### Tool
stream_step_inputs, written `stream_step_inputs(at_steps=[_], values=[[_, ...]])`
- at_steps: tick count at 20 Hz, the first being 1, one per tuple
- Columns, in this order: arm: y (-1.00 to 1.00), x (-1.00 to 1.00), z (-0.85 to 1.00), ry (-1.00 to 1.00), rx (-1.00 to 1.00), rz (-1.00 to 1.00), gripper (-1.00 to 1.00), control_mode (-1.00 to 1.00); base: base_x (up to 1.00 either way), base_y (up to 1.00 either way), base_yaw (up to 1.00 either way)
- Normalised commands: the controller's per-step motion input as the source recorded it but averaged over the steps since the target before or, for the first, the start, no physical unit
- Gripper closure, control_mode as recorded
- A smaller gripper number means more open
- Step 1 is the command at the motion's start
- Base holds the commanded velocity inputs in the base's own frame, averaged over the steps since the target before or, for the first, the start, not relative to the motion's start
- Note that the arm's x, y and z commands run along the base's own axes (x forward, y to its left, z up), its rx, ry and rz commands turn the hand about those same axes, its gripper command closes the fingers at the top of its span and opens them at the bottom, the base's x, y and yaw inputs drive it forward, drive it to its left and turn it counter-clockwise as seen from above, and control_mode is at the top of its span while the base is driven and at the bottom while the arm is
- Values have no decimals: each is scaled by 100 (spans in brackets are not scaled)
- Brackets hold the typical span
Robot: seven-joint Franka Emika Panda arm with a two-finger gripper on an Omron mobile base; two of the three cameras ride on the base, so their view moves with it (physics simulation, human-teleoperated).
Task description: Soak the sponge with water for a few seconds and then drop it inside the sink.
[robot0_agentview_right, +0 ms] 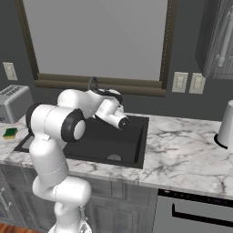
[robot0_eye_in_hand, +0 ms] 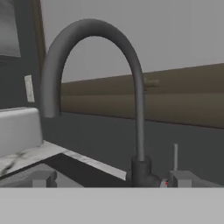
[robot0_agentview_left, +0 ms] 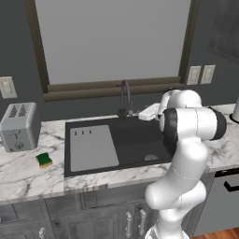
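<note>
The yellow sponge [robot0_agentview_left: 44, 159] with its green top lies on the marble counter left of the sink, in front of the toaster; it also shows at the far left as the sponge [robot0_agentview_right: 10, 133]. The dark sink [robot0_agentview_left: 135, 140] has a grey ribbed drainboard [robot0_agentview_left: 92, 148] on its left side and a round drain [robot0_agentview_left: 151, 158]. No water runs from the dark gooseneck faucet [robot0_eye_in_hand: 135, 87]. My gripper [robot0_eye_in_hand: 112, 179] hovers over the back of the sink facing the faucet base, open, with nothing between its fingertips [robot0_eye_in_hand: 43, 178]. The hand [robot0_agentview_left: 148, 112] sits just right of the faucet [robot0_agentview_left: 125, 98].
A silver toaster [robot0_agentview_left: 18, 126] stands at the counter's left end. A white cylindrical object [robot0_agentview_right: 226, 124] stands on the counter far right. Wall outlets [robot0_agentview_right: 187, 83] and a window sill lie behind the sink. Dark cabinets and a dishwasher front [robot0_agentview_right: 200, 214] run below.
</note>
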Motion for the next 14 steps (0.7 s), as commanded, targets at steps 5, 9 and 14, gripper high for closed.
stream_step_inputs(at_steps=[5, 9, 14], values=[[0, 17, -17, 0, 0, 1, -100, -100, 0, 0, 0], [0, 19, -6, -1, 0, 0, -100, -100, 0, 0, 0], [0, 21, 0, 0, 0, 0, -100, -100, 0, 0, 0]])
